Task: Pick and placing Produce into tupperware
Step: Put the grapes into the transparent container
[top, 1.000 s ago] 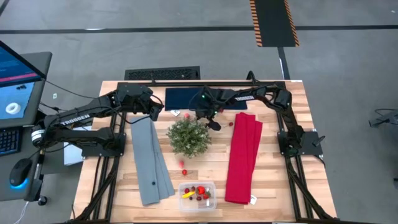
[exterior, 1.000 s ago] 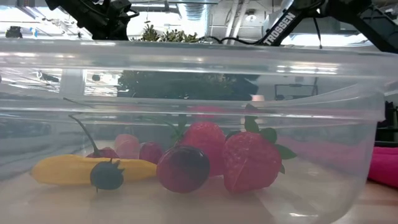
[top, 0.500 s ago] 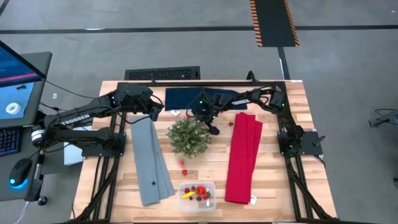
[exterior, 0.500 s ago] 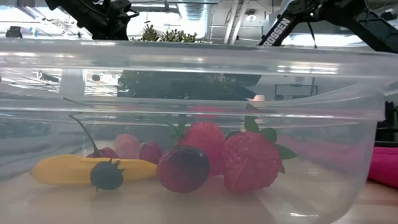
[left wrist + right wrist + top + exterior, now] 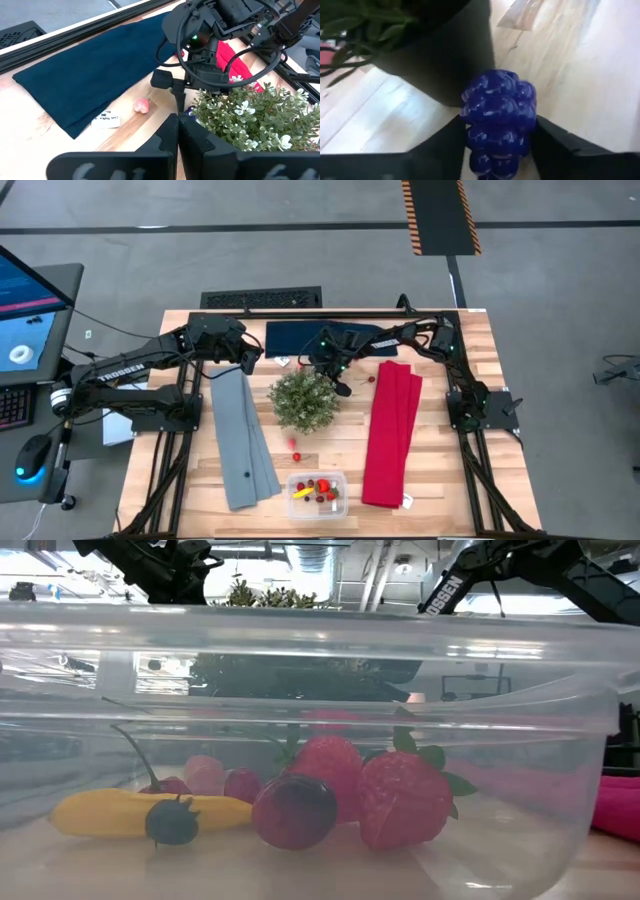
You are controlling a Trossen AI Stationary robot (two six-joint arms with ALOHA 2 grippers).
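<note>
Left gripper [image 5: 256,360] parked at the far left of the table, beside the top end of the grey cloth [image 5: 244,438], fingers pressed together with nothing between them. Dark blue cloth [image 5: 300,338] spread along the far edge, with a small pink piece of produce [image 5: 141,105] and a white tag [image 5: 105,120] lying on the bare wood just in front of it. Green potted plant [image 5: 303,400] standing mid-table. Right gripper [image 5: 345,385] lowered at the plant's far-right side, close to the pot; seen from its own wrist, both fingers [image 5: 440,145] pressed against the sides of a purple grape cluster [image 5: 499,120] that sits on the wood next to the dark pot, so grasping the grapes. Two small red pieces [image 5: 296,456] on the wood between plant and tupperware. Tupperware [image 5: 317,496] at the near edge, already holding a yellow piece [image 5: 130,812], a small dark berry [image 5: 172,822], a dark round fruit [image 5: 296,810] and two strawberries [image 5: 400,800]. Another small red piece [image 5: 371,378] just beside the red cloth [image 5: 391,432], which lies lengthwise on the right
</note>
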